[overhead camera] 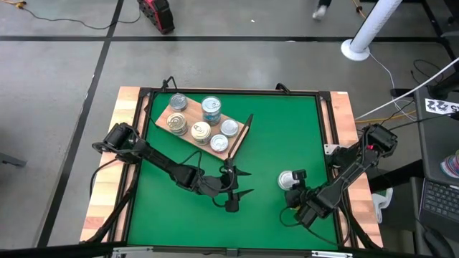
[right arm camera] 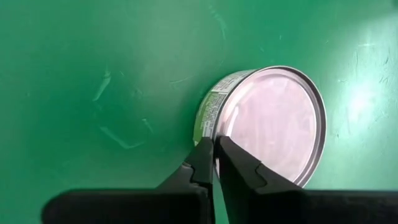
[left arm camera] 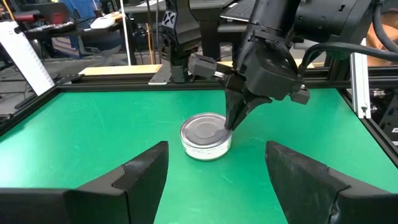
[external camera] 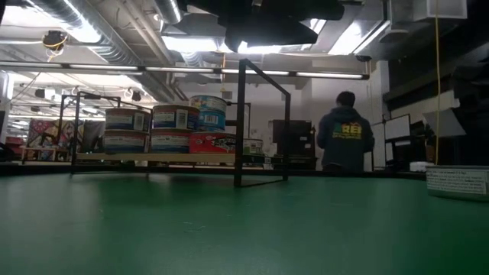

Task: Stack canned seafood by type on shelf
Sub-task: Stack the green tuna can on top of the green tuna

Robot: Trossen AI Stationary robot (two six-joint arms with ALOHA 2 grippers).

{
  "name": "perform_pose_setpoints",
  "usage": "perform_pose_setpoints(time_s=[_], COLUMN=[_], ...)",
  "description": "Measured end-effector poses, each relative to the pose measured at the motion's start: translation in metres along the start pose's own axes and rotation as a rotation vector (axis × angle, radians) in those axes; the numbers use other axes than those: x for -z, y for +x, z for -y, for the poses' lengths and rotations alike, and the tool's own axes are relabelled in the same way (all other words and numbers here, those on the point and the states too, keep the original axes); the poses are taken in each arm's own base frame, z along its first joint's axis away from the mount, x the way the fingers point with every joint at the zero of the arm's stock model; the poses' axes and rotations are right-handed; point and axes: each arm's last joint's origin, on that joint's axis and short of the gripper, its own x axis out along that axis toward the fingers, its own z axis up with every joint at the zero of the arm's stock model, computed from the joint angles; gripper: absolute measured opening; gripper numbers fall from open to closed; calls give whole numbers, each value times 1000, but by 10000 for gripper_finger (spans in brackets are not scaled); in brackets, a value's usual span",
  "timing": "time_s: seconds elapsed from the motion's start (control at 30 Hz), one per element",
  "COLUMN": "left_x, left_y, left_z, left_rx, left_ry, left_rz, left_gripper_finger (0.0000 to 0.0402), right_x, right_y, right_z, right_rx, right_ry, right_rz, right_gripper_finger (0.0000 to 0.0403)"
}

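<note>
Right wrist view shows the right pincer (right arm camera: 214, 152) pressed together over a lone can (right arm camera: 267, 121) on the table (right arm camera: 93, 74), gripping nothing; it should spread and straddle the rim.

Camera layout, placed relative to the lone can (overhead camera: 287, 179) on the green mat (overhead camera: 287, 129). High view: straight down from above the counter (overhead camera: 129, 100), taking in the whole mat, the can and the shelf (overhead camera: 203, 123). Low view: at mat level, looking level across the mat to the shelf (external camera: 153, 157) and the room behind; the can (external camera: 457, 183) shows at the right edge. Left wrist view: close above the mat, facing the can (left arm camera: 206, 136) and the right tool (left arm camera: 233, 121) over it. Right wrist view: nearest, looking down on the can (right arm camera: 267, 121). All four views share the can.
</note>
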Motion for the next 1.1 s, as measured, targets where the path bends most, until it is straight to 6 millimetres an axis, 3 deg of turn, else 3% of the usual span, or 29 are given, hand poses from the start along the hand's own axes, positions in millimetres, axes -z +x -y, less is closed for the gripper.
perform_pose_setpoints(time_s=[0.5,1.1], left_x=[0,0], left_y=[0,0], left_z=[0,0], left_rx=[0,0], left_ry=[0,-1], left_rz=[0,0], left_gripper_finger=[263,263], right_x=[-2,-2], right_y=[0,0], right_z=[-3,-3], right_rx=[-44,-40], right_ry=[30,29], right_rz=[6,9], right_gripper_finger=[108,114])
